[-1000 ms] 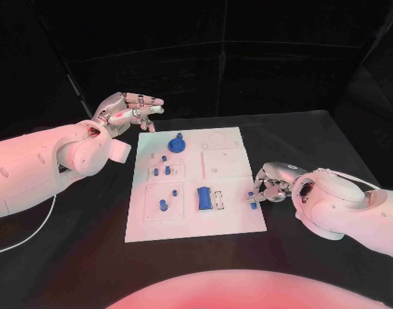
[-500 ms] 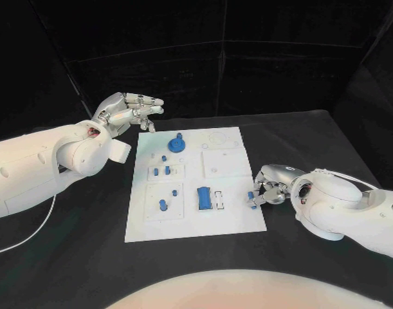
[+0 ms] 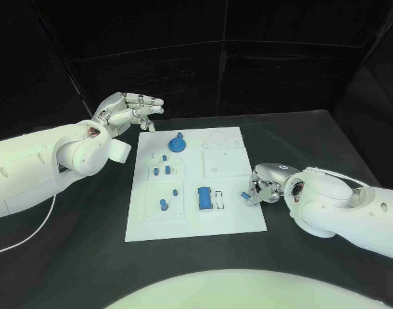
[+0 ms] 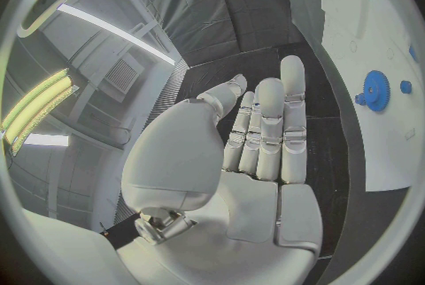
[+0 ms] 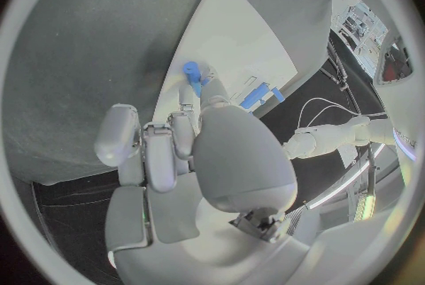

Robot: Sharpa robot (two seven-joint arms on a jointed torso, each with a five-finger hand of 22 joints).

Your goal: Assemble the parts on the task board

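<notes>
While pinched in right hand (image 3: 267, 188), blue part (image 3: 249, 195) — at task board (image 3: 238, 219) edge.

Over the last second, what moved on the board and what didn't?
The right hand, pinching a small blue part at the task board's right edge, crept slightly inward over that edge. The left hand stayed raised and open beyond the board's far left corner. The blue gear and other parts on the board did not move.

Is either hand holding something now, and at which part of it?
The right hand pinches a small blue part at the white task board's right edge; the exact grip place cannot be told. The left hand holds nothing.
</notes>
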